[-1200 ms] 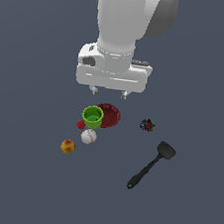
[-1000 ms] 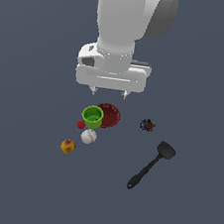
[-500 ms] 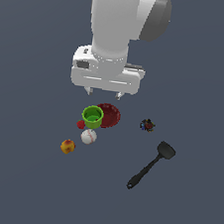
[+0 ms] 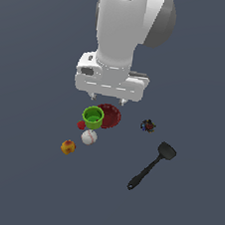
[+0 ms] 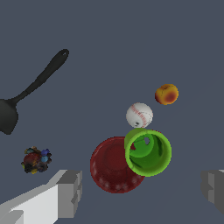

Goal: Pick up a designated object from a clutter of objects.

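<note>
- Exterior view: the gripper hangs high over the green cup and dark red bowl, carrying nothing; probably a survey height, not a grasp pose; the black spatula lies flat and alone toward the exterior view's right, well apart from the rest, so its handle looks free to take; only the two fingertips show under the hand, and the small red item is almost wholly visible beside the cup.
- Wrist view: the fingers stand wide, one at each edge of the frame; cup touching the bowl, the baseball near, the fruit beyond; the spatula's blade is cut off by the frame; the small dark toy is too blurred to identify.
</note>
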You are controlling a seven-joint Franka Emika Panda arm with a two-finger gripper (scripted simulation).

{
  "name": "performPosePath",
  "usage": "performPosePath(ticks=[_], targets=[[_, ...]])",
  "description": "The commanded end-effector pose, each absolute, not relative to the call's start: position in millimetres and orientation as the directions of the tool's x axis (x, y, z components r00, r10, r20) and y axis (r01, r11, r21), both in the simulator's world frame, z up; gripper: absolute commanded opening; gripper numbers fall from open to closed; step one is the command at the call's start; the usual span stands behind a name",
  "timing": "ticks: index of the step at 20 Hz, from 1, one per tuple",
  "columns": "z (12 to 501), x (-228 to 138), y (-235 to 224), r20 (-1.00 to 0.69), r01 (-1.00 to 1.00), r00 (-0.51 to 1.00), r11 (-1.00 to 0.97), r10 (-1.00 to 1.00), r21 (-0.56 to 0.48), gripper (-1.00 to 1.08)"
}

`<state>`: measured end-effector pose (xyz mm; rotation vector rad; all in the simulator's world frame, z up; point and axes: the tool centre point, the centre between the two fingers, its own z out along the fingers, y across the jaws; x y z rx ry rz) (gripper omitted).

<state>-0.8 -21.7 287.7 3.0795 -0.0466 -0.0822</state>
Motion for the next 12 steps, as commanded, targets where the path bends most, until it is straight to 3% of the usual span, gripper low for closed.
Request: performPosePath(ticks=[1, 12], targets=[[282.2, 6.0, -14.9, -0.049, -0.051, 0.997, -0.997, -0.054, 0.062, 1.0], [239.4, 49.4, 36.4, -0.023, -0.215, 0.976, -0.975, -0.217, 0.058, 1.0]])
